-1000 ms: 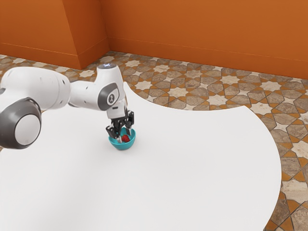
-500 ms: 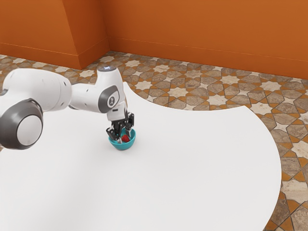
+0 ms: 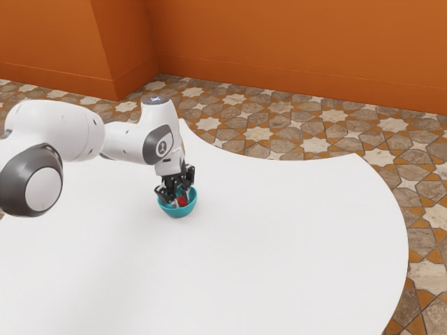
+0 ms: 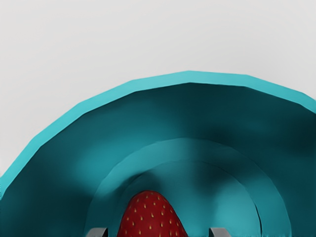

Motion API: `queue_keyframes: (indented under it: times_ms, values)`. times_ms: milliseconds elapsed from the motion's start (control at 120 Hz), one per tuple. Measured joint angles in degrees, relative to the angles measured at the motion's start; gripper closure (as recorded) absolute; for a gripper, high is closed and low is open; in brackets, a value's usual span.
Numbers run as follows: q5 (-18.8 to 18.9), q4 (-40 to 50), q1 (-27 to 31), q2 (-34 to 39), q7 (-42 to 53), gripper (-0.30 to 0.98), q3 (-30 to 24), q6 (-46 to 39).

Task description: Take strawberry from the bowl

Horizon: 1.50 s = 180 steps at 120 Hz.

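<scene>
Orange walls and a floor of star-patterned tile lay behind the white desk, whose curved edge crossed the right of the exterior view. The strawberry sat inside the teal bowl, left of the exterior view's centre. Its tapered end pointed across the gap between the two fingertips, toward the bowl's wall, so its long axis ran roughly crosswise to the line on which they would close. That was the relation the grasp turned on: the fingers looked set to meet the berry's flanks rather than its tip.

The end effector reached down into the bowl from above, open, a fingertip on each side of the fruit and a sliver of teal showing on both sides. One gap looked narrower than the other, so a straight close might nudge the berry sideways before the second finger met it. How far the tips reached below its widest part could not be told. The arm came in from the exterior view's left. I judged closing to be the next step, then a lift clear of the rim.
</scene>
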<state>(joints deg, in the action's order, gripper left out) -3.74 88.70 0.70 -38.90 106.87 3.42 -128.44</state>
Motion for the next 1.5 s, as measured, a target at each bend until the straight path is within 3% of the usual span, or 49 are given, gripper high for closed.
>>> queue_keyframes:
  times_ms: [425,700,1158,1350,1500]
  values:
    - [0.05,0.28,-0.04,1.49,0.56,0.63,0.03,-0.8]
    - [0.05,8.92,-5.14,12.8,0.33,0.66,-0.4,-1.22]
    - [0.1,9.06,-8.66,9.02,-2.33,0.65,-3.16,-1.44]
    - [0.16,9.07,-8.34,9.53,-3.37,0.31,-3.22,-0.93]
    - [0.31,9.69,-8.77,16.14,-5.12,0.15,-2.65,0.13]
